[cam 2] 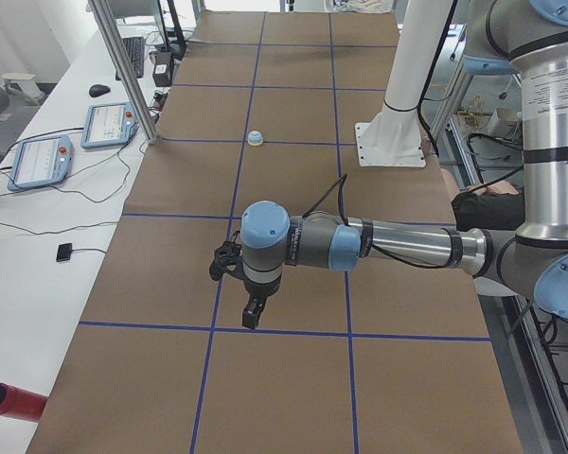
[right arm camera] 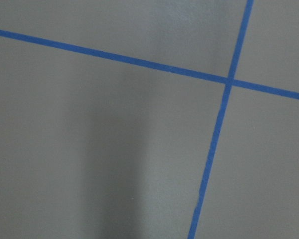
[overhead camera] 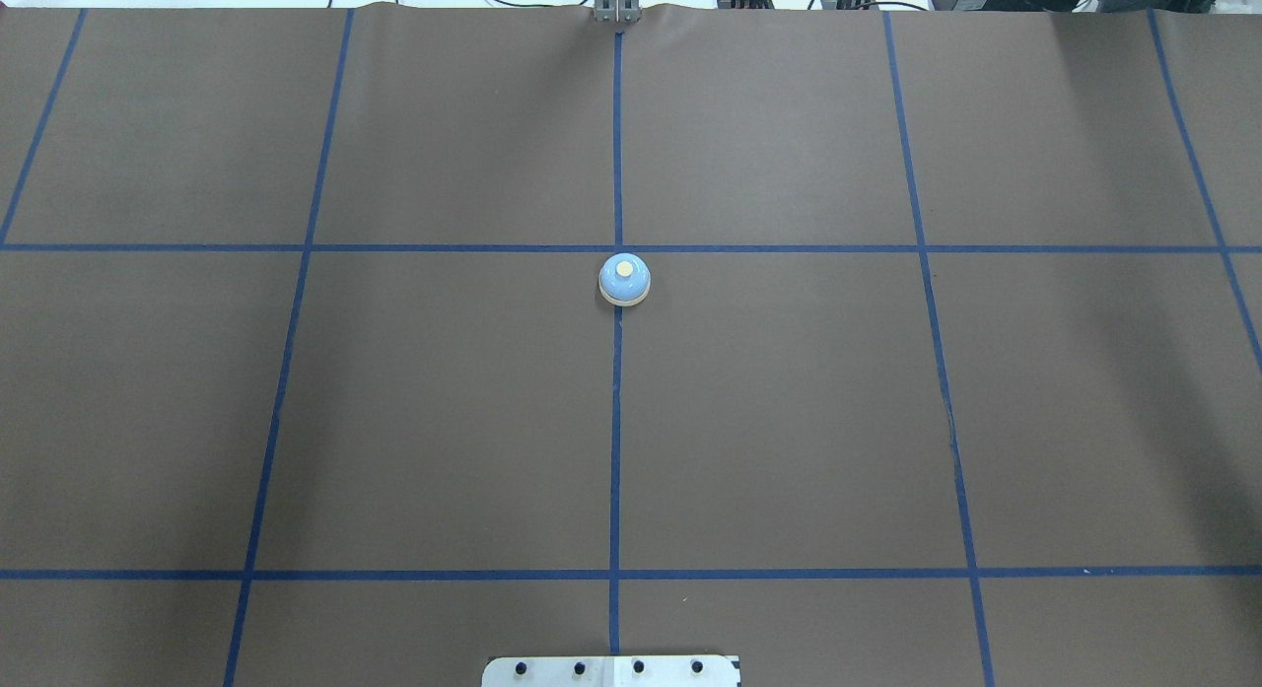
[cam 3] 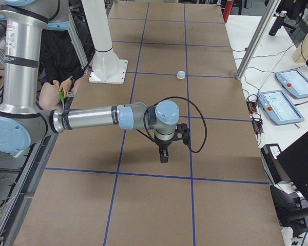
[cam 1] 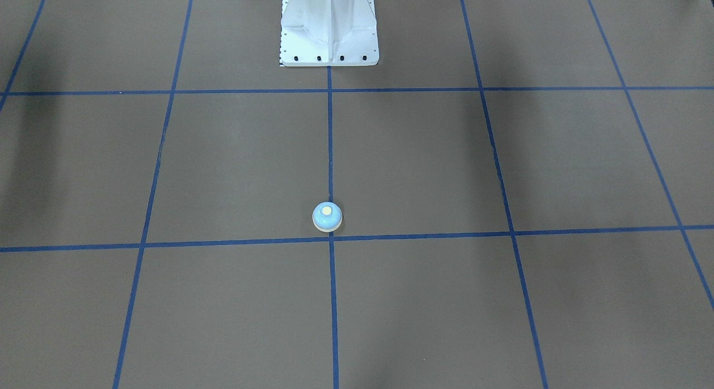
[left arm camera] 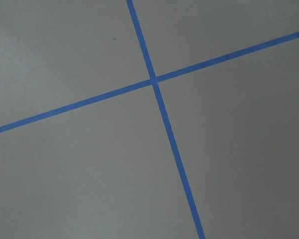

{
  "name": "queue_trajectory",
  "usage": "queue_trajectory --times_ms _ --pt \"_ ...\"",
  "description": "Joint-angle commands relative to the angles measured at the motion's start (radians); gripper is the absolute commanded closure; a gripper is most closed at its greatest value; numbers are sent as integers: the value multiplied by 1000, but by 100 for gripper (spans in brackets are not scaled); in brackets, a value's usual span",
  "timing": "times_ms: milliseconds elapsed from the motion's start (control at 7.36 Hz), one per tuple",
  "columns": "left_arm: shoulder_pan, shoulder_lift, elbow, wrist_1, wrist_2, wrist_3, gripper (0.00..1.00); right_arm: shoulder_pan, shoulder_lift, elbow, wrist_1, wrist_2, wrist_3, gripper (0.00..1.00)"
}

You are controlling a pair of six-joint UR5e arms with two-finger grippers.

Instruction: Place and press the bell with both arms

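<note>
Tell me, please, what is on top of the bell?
Only its cream button tops the bell. It stands on a blue tape line, whose stretch beneath is covered.

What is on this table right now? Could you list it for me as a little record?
bell: upright on the table, on the centre line, just by a crossing; nothing touches it
left end effector: points down over the table, far from the bell; open or shut unclear
right end effector: likewise, towards the opposite end
pedestal: white, bolted at the robot's side
</note>
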Motion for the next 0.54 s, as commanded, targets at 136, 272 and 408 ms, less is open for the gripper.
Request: queue_trajectory --times_ms 136,272,408 --pt "-1 -11 -7 0 1 -1 0 30 -1 -65 3 -11 -11 0" --pt "-1 -15 -7 0 1 -1 0 65 7 -108 3 -11 -87 0" --pt "-1 -17 -7 0 1 -1 0 104 8 -138 3 -10 -179 0"
